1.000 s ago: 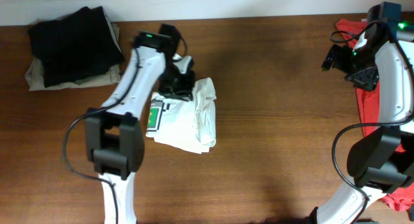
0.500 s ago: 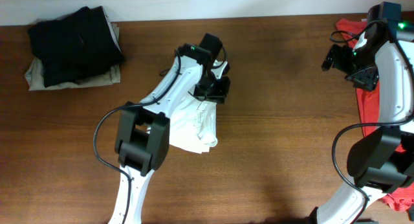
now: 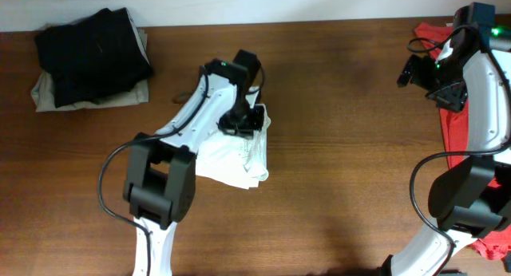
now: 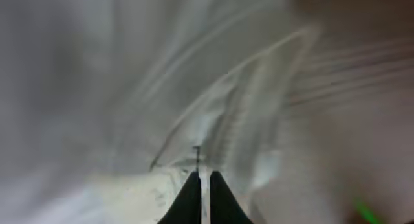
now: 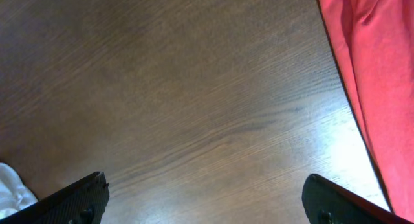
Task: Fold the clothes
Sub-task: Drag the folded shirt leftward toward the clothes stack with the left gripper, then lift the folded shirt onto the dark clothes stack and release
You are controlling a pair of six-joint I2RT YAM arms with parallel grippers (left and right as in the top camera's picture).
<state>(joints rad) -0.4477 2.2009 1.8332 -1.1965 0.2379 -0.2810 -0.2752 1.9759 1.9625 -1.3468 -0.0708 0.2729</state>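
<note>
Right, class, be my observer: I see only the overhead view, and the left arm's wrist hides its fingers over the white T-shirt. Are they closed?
Observer: Yes. The left wrist view shows the left gripper shut, tips together, against blurred white T-shirt cloth; whether a fold is caught, I cannot tell.
Operator: And the other arm?
Observer: In its wrist view the right gripper has jaws wide apart, nothing between, over bare table.
Operator: Anything nearby?
Observer: The red shirt runs down that view's right edge.
</note>
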